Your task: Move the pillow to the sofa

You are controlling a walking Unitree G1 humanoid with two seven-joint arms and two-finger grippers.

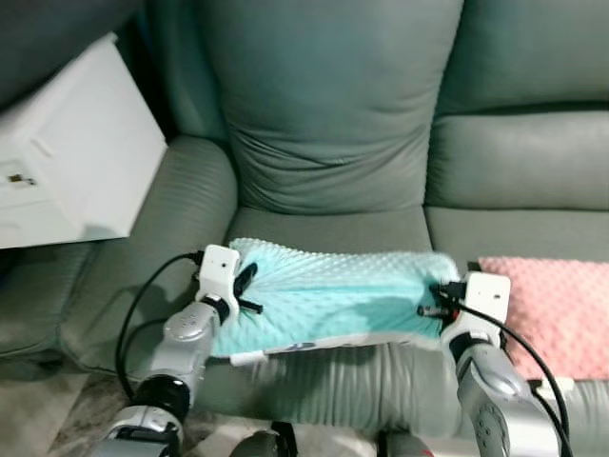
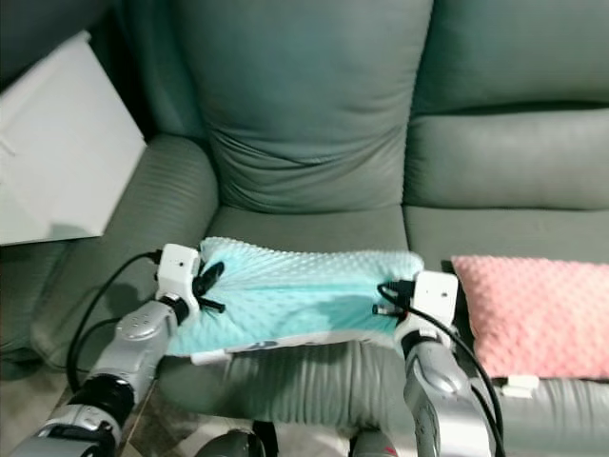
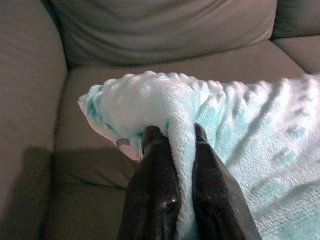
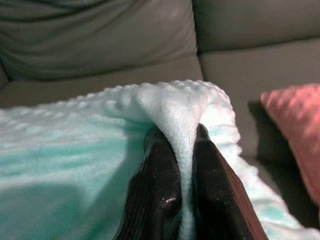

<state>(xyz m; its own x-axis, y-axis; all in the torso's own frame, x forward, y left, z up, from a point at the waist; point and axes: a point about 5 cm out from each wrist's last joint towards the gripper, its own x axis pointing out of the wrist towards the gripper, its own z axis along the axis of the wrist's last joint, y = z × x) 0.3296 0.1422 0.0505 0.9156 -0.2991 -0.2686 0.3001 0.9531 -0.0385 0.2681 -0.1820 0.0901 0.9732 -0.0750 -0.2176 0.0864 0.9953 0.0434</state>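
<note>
Pillow (image 1: 333, 295), mint green and nubby, hangs in the air over the near edge of the sofa (image 1: 324, 133) seat, held at both ends. In the left eye view the left gripper (image 1: 245, 286) pinches its left end and the right gripper (image 1: 436, 300) pinches its right end. A pink pillow (image 1: 547, 309) lies on the next seat to the right, just beside the right gripper. A white cabinet (image 1: 71, 152) stands at the far left past the armrest.

The right eye view shows the same: the mint pillow hangs above the seat front in front of the back cushion (image 2: 304, 105), with black cables trailing from both wrists.

In the left wrist view the two black fingers (image 3: 155, 190) are clamped narrow on a fold of the pillow's end, the seat behind it.

In the right wrist view the fingers (image 4: 157, 185) likewise squeeze a ridge of mint fabric, the pink pillow near.
</note>
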